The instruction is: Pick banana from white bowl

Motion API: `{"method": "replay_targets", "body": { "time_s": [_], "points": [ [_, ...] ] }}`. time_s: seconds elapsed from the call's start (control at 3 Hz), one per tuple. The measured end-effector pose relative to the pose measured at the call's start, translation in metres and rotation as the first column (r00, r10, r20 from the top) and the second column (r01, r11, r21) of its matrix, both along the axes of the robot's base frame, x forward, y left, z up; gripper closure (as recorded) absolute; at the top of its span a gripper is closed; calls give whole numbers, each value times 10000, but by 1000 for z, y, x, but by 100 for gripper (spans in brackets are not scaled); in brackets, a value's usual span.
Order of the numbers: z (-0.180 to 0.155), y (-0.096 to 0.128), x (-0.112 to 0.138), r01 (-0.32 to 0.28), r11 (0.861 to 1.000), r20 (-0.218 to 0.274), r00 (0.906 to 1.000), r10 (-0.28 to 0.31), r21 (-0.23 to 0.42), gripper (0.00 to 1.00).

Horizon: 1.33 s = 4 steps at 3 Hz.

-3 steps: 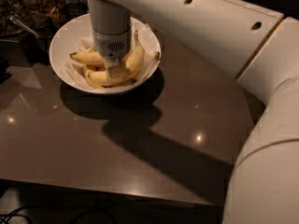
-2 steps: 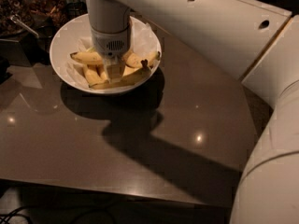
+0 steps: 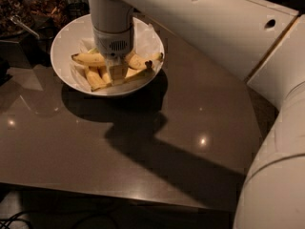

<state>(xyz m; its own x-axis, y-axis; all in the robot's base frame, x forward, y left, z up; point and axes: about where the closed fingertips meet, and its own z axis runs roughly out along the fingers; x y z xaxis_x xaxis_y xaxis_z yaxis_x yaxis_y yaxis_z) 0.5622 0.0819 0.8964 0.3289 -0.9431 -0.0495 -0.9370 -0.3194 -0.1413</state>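
Note:
The white bowl (image 3: 64, 37) stands at the back left of the table, lined with crinkled white paper and holding several yellow bananas. The long banana (image 3: 136, 75) lies along the bowl's front right side, its dark brown stem end pointing right. Shorter bananas lie at the left (image 3: 88, 58) and front left (image 3: 95, 78). My gripper (image 3: 116, 70) reaches straight down into the middle of the bowl, among the bananas and right beside the long banana's middle. Its wrist hides the bowl's centre.
The glossy brown table (image 3: 143, 142) runs to a front edge near the bottom of the view. Dark containers with a metal utensil (image 3: 21, 25) stand behind the bowl at the far left. My white arm (image 3: 228, 27) spans the upper right.
The gripper has stayed down in the bowl. The long banana's stem end has swung well toward the front, and the arm's upper link has moved slightly.

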Motion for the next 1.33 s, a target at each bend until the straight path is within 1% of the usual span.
{"method": "replay_targets", "body": {
  "time_s": [0.33, 1.33],
  "points": [
    [0, 0, 0, 0, 10000, 0, 10000, 0, 0, 80],
    [0, 0, 0, 0, 10000, 1, 10000, 0, 1, 10]
  ]
}}
